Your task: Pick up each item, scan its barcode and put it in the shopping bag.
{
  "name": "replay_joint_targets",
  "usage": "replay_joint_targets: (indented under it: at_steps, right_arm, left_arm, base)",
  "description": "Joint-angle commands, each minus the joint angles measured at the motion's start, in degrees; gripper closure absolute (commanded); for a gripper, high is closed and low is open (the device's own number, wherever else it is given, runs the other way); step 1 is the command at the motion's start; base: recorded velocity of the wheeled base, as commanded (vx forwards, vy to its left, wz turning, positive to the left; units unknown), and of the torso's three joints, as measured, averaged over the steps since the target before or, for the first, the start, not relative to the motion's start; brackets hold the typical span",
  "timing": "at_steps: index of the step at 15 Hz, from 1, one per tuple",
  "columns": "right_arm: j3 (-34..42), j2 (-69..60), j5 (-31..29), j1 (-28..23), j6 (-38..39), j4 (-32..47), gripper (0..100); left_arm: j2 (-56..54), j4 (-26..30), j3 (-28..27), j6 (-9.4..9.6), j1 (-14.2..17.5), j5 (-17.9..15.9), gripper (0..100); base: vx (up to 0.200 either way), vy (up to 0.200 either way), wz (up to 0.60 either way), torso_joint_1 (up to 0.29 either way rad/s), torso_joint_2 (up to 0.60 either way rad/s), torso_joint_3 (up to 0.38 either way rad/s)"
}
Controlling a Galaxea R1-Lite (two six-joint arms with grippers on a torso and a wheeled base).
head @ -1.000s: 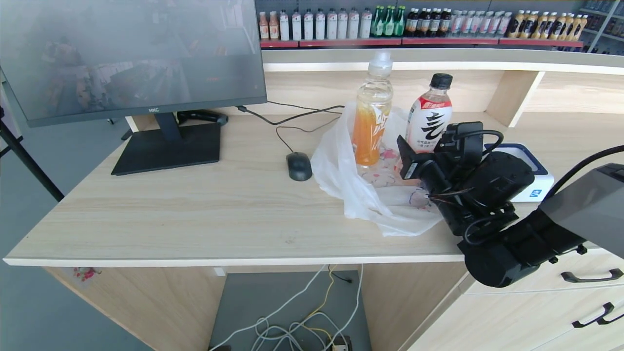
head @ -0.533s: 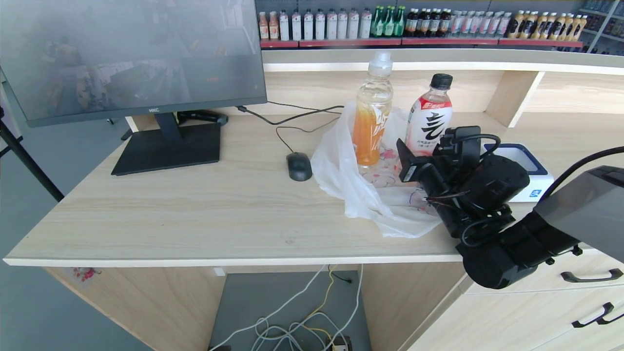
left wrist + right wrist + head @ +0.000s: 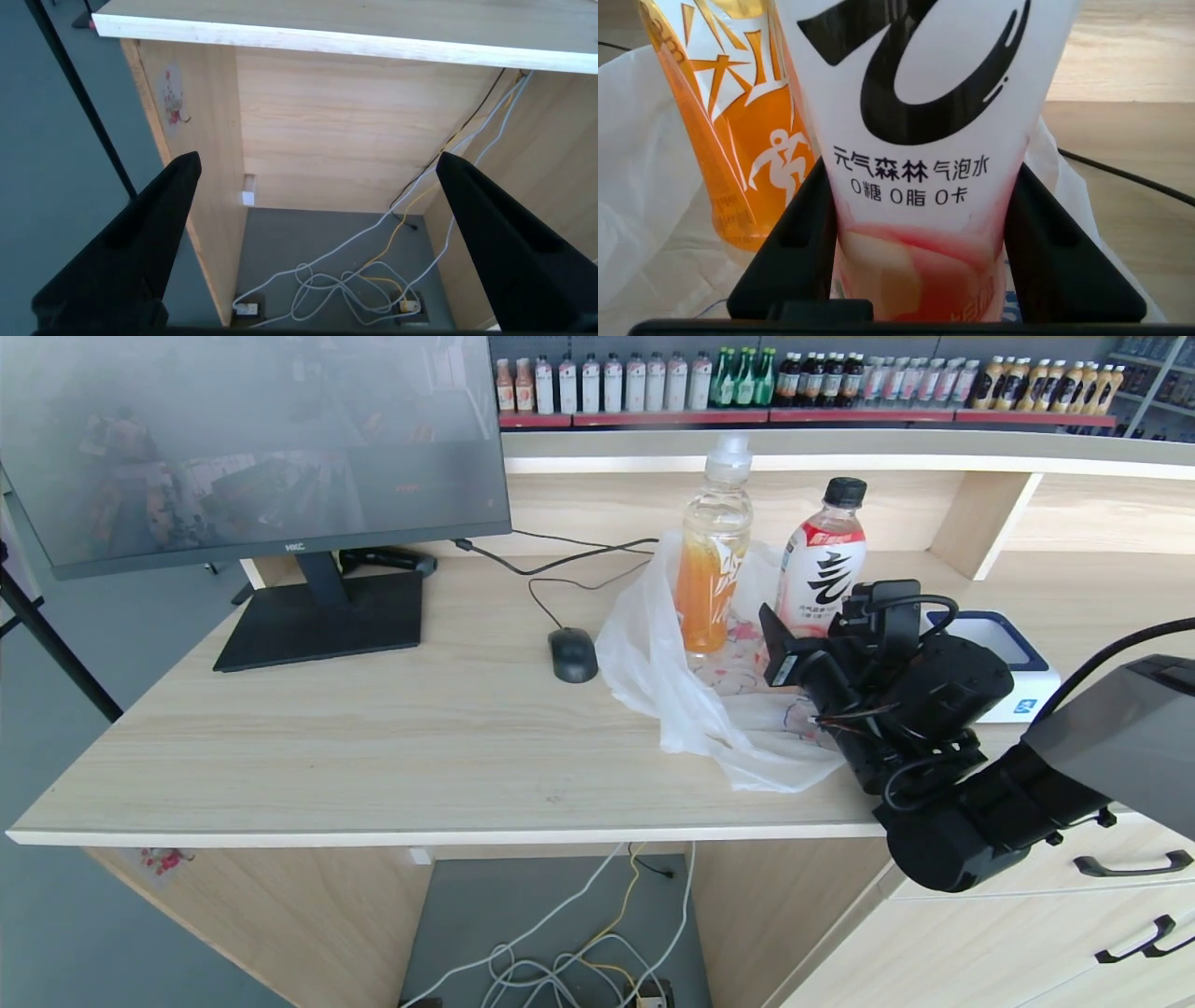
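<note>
Progress first: orange drink bottle [image 3: 712, 555] upright inside the white shopping bag [image 3: 653, 681], so judged as already bagged. White-label bottle [image 3: 822, 574] upright just beside it, at the bag's right side, toward the back edge of the counter [image 3: 373, 747] — pinched low on its body by the right gripper [image 3: 920, 201], one finger pressed to each side. Base hidden behind the wrist: resting on the bag or hanging above it, cannot tell. Barcode read or unread, cannot tell either. Scanner [image 3: 1004, 663] just right of the bag, toward the counter's right end, with the held bottle not over it. Probably the last item, then; at most a scan, a lowering into the bag and a release left to do.

Left gripper [image 3: 318, 159] spread wide and holding nothing, down below the counter's front edge, facing the cabinet side and loose cables [image 3: 346, 280].

Count: two bottles, one bag, one scanner — plus one mouse [image 3: 572, 654] mid-counter and one monitor [image 3: 252, 448] at the back left corner.
</note>
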Motion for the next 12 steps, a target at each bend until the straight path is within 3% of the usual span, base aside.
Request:
replay_joint_targets:
  at_steps: [1,5,6,12]
  right_arm:
    - [-0.02,0.09,0.05,0.02,-0.02,-0.01,100]
    - [-0.02,0.17,0.05,0.02,0.07,-0.01,100]
    - [-0.02,0.09,0.05,0.02,0.07,-0.01,0]
    - [0.95,-2.73,0.05,0.81,0.07,-0.01,0]
  left_arm:
    - [-0.02,0.0,0.0,0.02,0.01,0.0,0]
    - [-0.02,0.0,0.0,0.02,0.01,0.0,0]
    - [-0.02,0.0,0.0,0.02,0.01,0.0,0]
    - [-0.02,0.0,0.0,0.02,0.01,0.0,0]
  base:
    - [0.0,0.0,0.0,0.0,0.0,0.0]
    - [0.0,0.0,0.0,0.0,0.0,0.0]
    - [0.0,0.0,0.0,0.0,0.0,0.0]
    - [0.0,0.0,0.0,0.0,0.0,0.0]
